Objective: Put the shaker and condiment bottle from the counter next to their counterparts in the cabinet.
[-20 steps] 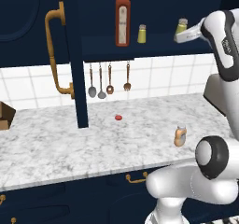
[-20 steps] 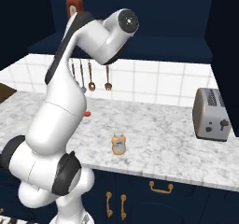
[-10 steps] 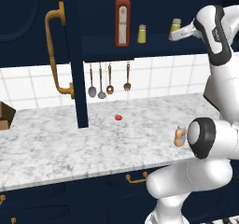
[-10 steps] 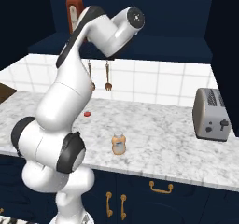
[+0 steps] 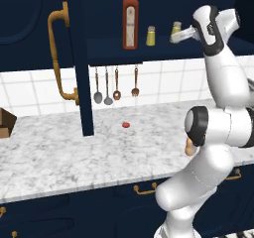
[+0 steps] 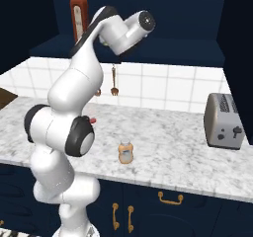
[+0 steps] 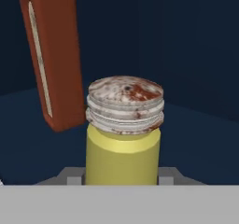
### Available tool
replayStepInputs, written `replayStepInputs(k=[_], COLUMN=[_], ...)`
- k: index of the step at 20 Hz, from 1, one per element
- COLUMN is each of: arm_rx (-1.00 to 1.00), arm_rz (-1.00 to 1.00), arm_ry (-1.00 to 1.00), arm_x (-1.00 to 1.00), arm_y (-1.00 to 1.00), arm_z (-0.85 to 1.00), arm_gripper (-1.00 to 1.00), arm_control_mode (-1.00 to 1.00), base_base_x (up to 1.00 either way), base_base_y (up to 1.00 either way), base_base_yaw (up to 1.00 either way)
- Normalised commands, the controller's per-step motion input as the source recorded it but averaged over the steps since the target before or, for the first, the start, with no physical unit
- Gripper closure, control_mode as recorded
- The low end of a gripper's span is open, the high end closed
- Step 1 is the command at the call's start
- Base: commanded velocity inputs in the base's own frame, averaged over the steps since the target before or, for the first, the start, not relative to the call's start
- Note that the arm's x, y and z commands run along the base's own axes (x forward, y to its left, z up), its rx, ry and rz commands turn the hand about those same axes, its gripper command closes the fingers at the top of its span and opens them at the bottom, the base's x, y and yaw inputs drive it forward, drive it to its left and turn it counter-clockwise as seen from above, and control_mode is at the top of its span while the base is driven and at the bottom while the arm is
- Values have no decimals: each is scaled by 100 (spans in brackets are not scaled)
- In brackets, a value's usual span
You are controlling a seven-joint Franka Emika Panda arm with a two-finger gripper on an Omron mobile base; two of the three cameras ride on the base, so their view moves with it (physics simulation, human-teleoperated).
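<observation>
The cabinet (image 5: 163, 46) shelf carries the red sauce bottle (image 5: 130, 21) and twin shaker (image 5: 151, 35); just right, the gripper (image 5: 174, 35) pinches the shaker (image 5: 176, 28) above the shelf. The toaster (image 6: 225, 121) and condiment bottle (image 6: 126, 152) stand well apart on the counter (image 6: 173, 142).

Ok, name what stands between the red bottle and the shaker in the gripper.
The bright-yellow twin shaker, seen in the left base view.
</observation>
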Motion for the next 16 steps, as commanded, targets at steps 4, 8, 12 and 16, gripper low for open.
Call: replayStepInputs(k=[4,8,12,16], arm_rx=[0,1,1,0], arm_rz=[2,3,3,2], arm_ry=[1,2,2,2], arm_x=[57,47,40,40], arm_y=[0,0,0,0], arm_z=[-28,-21,-14,-16], arm_gripper=[100,100,100,100], arm_control_mode=[-100,-100,-100,-100], base_base_x=[0,0,0,0], base_base_y=[0,0,0,0], base_base_yaw=[0,0,0,0])
